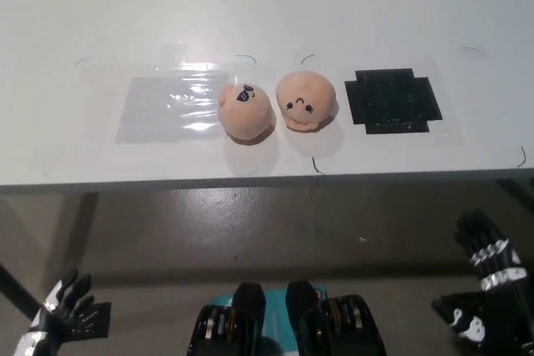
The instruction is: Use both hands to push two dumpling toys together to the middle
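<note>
Two peach dumpling toys with drawn faces lie side by side at the middle of the white table [267,6]. The left dumpling [246,110] and the right dumpling [305,99] are close, with a narrow gap between them. My left hand [62,302] hangs low at the picture's bottom left, below the table edge, fingers spread and holding nothing. At the bottom right my black right hand [488,260] is also below the table, fingers apart and empty. Both hands are far from the toys.
A clear shiny patch [171,107] lies on the table left of the toys. A black cross-shaped patch [392,99] lies right of them. The table's front edge [267,181] runs across the picture, with dark floor below it.
</note>
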Motion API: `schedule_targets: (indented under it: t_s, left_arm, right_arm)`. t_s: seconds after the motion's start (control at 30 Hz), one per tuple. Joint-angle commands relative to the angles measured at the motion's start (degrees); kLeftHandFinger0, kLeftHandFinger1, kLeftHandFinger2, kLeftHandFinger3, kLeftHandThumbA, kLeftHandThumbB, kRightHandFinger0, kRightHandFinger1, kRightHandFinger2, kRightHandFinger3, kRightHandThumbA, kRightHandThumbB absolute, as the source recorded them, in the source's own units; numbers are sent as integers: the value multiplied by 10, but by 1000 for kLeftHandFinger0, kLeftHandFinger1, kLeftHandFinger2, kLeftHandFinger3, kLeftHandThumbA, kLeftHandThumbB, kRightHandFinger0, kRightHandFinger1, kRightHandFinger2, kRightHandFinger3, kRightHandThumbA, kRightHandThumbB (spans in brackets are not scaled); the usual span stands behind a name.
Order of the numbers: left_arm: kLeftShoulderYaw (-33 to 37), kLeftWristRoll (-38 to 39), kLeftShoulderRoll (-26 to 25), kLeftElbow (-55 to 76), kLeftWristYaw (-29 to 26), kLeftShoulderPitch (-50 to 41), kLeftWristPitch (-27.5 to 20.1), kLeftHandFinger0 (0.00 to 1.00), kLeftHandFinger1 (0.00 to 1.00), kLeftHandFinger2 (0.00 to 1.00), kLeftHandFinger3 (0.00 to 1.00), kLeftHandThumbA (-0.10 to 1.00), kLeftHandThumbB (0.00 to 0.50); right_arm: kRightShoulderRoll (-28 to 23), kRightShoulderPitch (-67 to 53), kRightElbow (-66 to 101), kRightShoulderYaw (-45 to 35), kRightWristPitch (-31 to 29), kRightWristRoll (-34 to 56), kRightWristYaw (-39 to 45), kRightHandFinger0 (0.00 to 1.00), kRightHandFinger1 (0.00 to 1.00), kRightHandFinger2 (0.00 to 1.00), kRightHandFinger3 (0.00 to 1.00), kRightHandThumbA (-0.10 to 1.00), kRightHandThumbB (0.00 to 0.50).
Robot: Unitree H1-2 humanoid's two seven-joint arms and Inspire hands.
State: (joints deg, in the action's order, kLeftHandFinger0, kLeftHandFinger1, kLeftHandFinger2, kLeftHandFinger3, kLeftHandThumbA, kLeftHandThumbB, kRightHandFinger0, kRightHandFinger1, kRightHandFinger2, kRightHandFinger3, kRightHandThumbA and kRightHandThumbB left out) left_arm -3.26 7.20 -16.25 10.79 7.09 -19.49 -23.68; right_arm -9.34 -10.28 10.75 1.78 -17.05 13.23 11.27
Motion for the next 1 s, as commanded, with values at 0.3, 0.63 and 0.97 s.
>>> schedule_targets:
  t_s: [0.3, 0.63, 0.97]
  left_arm:
    - [-5, 17, 2, -68, 21, 23, -32, 1000, 1000, 1000, 1000, 1000, 315]
    - [-13, 28, 4, -91, 25, 32, -32, 1000, 1000, 1000, 1000, 1000, 326]
    - [-28, 28, 6, -115, 34, 41, -32, 1000, 1000, 1000, 1000, 1000, 298]
  right_arm:
    - [9, 19, -53, -1, -17, 0, 9, 1000, 1000, 1000, 1000, 1000, 292]
    - [10, 29, -90, -6, -12, -4, 4, 1000, 1000, 1000, 1000, 1000, 280]
    - [7, 39, -109, -11, -15, -4, 5, 1000, 1000, 1000, 1000, 1000, 289]
